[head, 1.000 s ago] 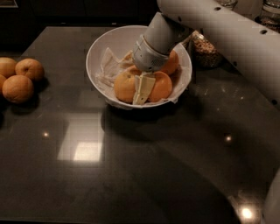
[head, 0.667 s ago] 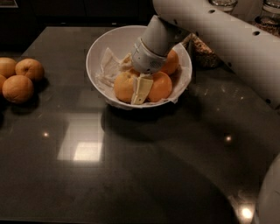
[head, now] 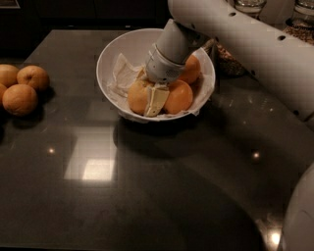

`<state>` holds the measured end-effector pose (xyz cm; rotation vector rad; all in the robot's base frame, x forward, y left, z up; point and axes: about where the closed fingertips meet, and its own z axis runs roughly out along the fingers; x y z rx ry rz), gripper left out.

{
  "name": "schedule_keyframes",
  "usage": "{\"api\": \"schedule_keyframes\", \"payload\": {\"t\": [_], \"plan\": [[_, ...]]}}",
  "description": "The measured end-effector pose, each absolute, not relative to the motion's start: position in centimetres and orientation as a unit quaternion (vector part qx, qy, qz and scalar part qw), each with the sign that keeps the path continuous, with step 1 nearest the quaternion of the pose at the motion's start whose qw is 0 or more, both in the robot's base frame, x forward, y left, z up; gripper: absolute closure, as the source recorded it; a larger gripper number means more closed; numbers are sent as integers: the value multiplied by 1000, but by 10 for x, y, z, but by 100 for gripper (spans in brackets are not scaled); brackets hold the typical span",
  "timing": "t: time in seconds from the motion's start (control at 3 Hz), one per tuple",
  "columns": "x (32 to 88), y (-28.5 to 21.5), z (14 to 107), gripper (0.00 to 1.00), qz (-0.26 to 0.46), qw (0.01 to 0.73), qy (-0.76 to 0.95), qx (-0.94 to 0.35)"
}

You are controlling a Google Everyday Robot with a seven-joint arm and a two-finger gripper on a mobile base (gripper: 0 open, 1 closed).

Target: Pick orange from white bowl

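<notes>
The white bowl [head: 110,51] stands at the back middle of the dark table, lined with crumpled white paper. The pale yellowish orange [head: 137,95] lies at its front, with two deeper-orange oranges [head: 179,97] to its right and behind. My gripper [head: 156,102] reaches down into the bowl from the upper right. Its tip is wedged between the pale orange and the front deeper-orange one, touching both. The wrist hides the middle of the bowl.
Four loose oranges [head: 19,98] lie at the table's left edge. Glass jars [head: 249,6] stand behind the bowl at the back right. My white arm [head: 255,44] spans the right side, and part of my body [head: 299,215] fills the lower right corner.
The arm has shifted slightly left above the bowl. The gripper stays down between the oranges, and the oranges have not visibly moved.
</notes>
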<state>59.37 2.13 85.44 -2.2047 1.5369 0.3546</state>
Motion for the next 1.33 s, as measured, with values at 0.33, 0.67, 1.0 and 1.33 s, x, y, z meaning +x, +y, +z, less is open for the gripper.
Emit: {"api": "schedule_keyframes", "payload": {"t": [0.33,0.67,1.0,1.33], "plan": [[594,21,854,85,128,214,554,-794],[595,17,862,100,138,224,564,-783],[598,8,886,100,134,252,568,-772],[598,-13,916,100,120,283,578,-756]]}}
